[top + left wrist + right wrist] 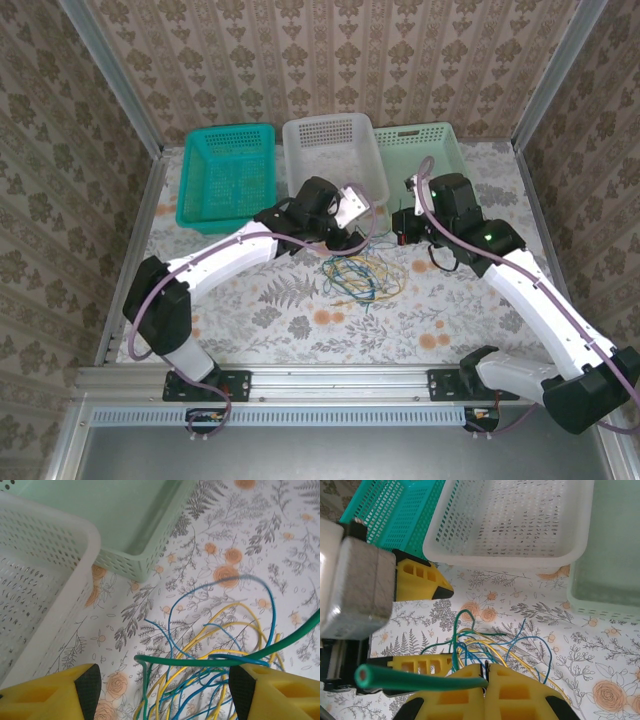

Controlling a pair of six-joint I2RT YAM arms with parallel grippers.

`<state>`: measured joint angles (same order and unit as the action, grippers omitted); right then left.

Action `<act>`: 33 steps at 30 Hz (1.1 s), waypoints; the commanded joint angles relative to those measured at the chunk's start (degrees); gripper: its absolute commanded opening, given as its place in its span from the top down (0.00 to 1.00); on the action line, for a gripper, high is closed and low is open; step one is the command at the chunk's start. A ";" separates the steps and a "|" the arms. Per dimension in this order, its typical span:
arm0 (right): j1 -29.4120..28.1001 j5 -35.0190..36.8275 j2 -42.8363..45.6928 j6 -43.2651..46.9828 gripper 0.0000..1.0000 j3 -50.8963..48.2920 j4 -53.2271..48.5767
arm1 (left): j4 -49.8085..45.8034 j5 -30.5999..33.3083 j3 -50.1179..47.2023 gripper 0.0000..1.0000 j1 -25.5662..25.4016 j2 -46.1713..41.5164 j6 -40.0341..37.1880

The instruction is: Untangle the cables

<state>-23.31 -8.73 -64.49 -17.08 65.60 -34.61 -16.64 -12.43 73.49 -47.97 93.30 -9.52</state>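
The cables lie as a tangle of thin yellow, blue and green strands on the floral tablecloth in the middle of the table. My left gripper hangs open right over the tangle, and a green cable runs across the gap between its yellow fingers. In the top view the left gripper is at the tangle's far edge. My right gripper is shut on a green cable, whose cut end sticks out to the left. In the top view the right gripper sits just right of the tangle.
Three baskets stand in a row at the back: teal basket, white basket, mint basket. The white basket and mint basket are close beyond the left gripper. Patterned walls enclose the table.
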 commanded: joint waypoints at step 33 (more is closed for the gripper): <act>9.23 -14.03 1.82 -4.08 1.00 -2.80 3.52 | -0.02 -6.33 0.83 0.77 3.81 8.48 -5.21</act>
<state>-15.18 -20.60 -64.38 -19.53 63.70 -32.77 -17.47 -18.06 72.82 -44.47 101.86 -15.68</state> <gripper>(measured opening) 0.050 0.295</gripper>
